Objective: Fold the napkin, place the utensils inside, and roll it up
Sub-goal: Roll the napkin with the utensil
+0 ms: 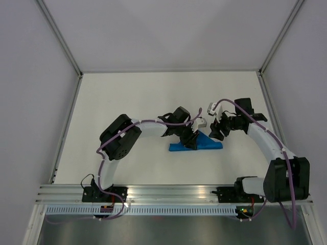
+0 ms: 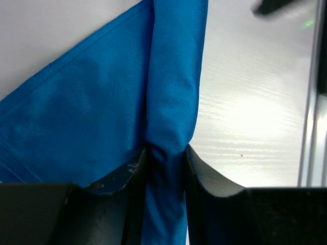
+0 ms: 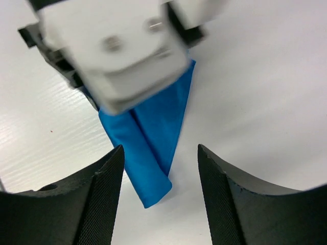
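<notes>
The bright blue napkin (image 1: 204, 144) lies folded into a triangle on the white table, its near edge rolled into a tube. My left gripper (image 1: 190, 141) is shut on that rolled edge (image 2: 171, 102), the roll pinched between the two fingers. My right gripper (image 1: 217, 131) is open and empty, hovering just above the roll's right end (image 3: 153, 184), not touching it. The flat triangular part of the napkin (image 2: 76, 117) spreads out beside the roll. The knife is not visible; it is hidden or out of view.
The white tabletop (image 1: 127, 102) is fenced by grey walls at the back and sides. An aluminium rail (image 1: 168, 193) runs along the near edge by the arm bases. The left arm's white wrist housing (image 3: 117, 51) fills the top of the right wrist view.
</notes>
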Motion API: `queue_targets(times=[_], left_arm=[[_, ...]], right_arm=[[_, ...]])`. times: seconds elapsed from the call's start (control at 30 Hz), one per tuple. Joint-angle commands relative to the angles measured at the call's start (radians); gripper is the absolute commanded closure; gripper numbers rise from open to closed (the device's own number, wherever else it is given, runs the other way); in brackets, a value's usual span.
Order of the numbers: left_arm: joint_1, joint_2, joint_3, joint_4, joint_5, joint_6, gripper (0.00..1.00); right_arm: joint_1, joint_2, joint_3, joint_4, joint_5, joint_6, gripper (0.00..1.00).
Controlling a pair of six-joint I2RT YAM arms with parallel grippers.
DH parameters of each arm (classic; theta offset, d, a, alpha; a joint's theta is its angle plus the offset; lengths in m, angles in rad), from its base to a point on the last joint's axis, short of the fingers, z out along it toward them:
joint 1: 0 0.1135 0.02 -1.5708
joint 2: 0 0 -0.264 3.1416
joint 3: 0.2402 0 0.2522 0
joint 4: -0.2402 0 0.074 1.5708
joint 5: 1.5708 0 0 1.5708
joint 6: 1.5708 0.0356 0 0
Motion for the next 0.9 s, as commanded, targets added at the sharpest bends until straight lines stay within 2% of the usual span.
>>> queue_targets(times=[0.0, 0.23, 0.57, 0.67, 0.77, 0.87], left_arm=[[0.039, 0.109, 0.035, -0.219, 0.062, -0.056, 0.98], [0.086, 0.184, 0.119, -0.296, 0.177, -0.086, 0.98], [0.096, 0.227, 0.188, -0.346, 0.205, -0.101, 0.98], [0.096, 0.227, 0.190, -0.346, 0.200, -0.106, 0.98], [0.097, 0.224, 0.191, -0.347, 0.197, -0.110, 0.97], [0.097, 0.226, 0.198, -0.346, 0.189, -0.118, 0.96]], right_arm=[[0.049, -0.140, -0.154, 0.198, 0.072, -0.030, 0.34], [0.324, -0.288, -0.455, 0.494, 0.305, -0.004, 0.27], [0.450, -0.153, -0.493, 0.628, 0.410, -0.002, 0.28], [0.455, -0.124, -0.486, 0.640, 0.410, 0.010, 0.33], [0.456, -0.108, -0.473, 0.629, 0.405, 0.021, 0.48], [0.456, -0.101, -0.454, 0.594, 0.394, 0.030, 0.58]])
